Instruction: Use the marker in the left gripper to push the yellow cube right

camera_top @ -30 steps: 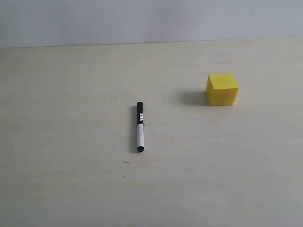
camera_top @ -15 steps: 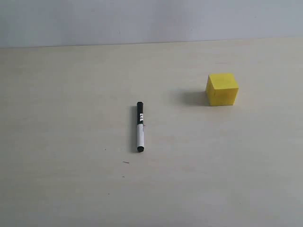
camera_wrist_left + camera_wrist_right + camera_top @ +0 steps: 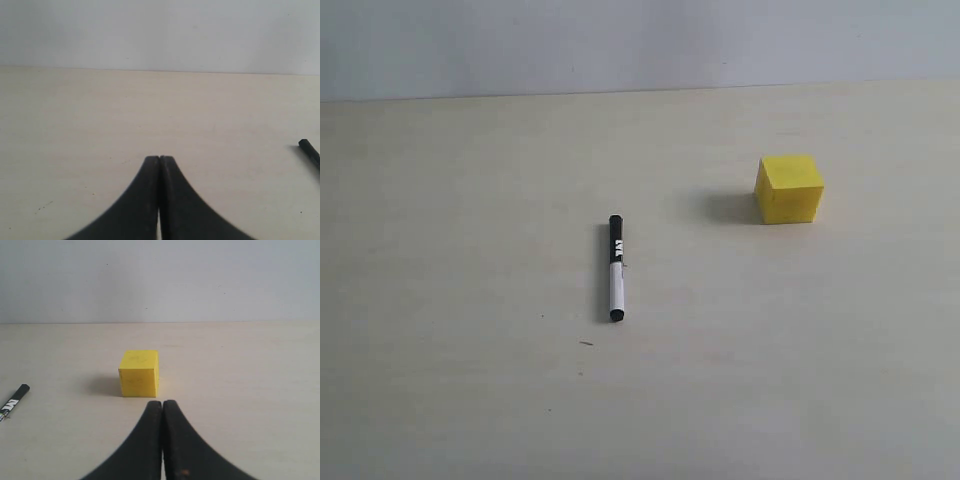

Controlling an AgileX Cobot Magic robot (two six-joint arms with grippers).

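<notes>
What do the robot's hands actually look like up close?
The left gripper and right gripper look alike: each is two matte black fingers, broad at the base, curving to slim rounded tips. No cables show, only a small orange-brown spot near the base of the right gripper's fingers; the arms themselves are out of view.

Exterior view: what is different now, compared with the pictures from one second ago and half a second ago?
Nothing has visibly changed. The marker lies on the table in the same place and pointing the same way. The yellow cube stands where it stood, apart from the marker.
</notes>
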